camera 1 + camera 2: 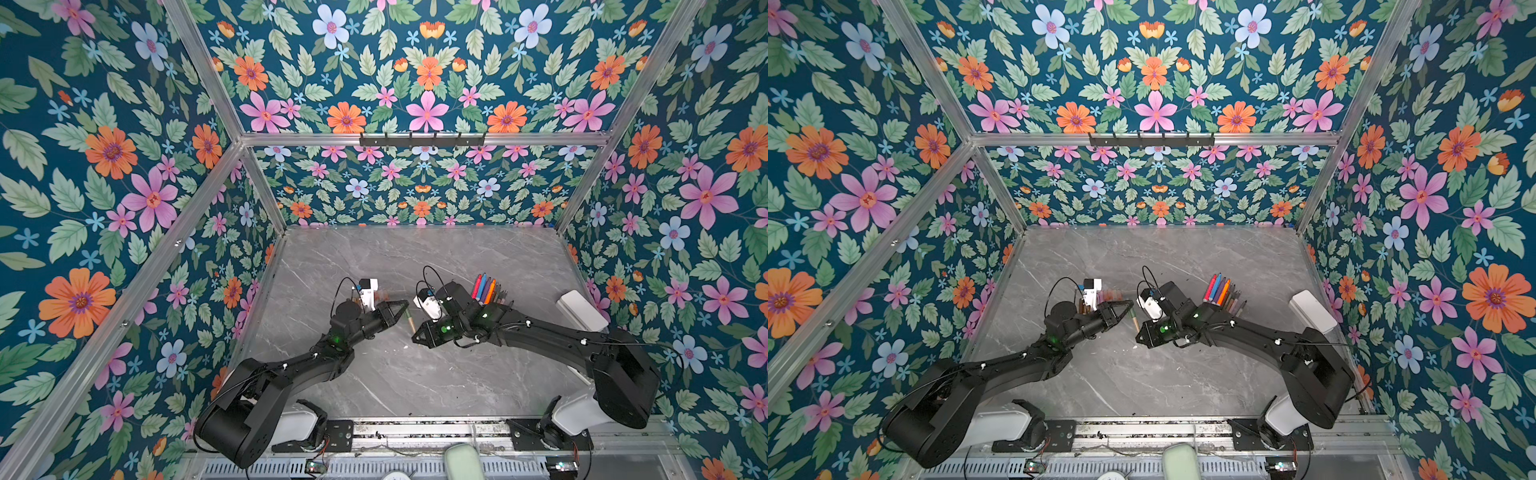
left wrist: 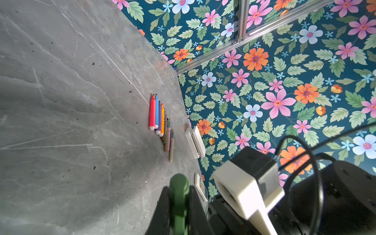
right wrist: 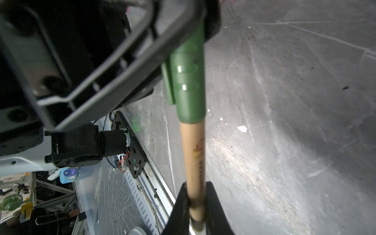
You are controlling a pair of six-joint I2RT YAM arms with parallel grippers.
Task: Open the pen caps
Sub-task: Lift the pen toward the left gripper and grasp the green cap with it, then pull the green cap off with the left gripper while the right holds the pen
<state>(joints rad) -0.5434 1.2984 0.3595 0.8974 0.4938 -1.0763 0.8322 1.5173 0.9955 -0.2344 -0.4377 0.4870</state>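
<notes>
One pen (image 1: pixel 411 323) hangs over the grey table between my two grippers, shown in both top views. Its olive-green cap (image 2: pixel 179 187) is clamped in my left gripper (image 2: pixel 179 196), which is shut on it. My right gripper (image 3: pixel 196 201) is shut on the beige barrel (image 3: pixel 193 152). In the right wrist view the cap (image 3: pixel 188 85) still sits on the barrel end, and the left fingers (image 3: pixel 211 24) close over its far part. Several other pens (image 1: pixel 486 291) lie in a row at the right, with their tips bare. Several loose pen caps (image 1: pixel 1111 296) lie behind the left wrist.
A white box (image 1: pixel 582 309) stands by the right wall, beyond the row of pens (image 2: pixel 160 122). Flowered walls close in the table on three sides. An aluminium rail (image 1: pixel 415 428) with both arm bases runs along the front edge.
</notes>
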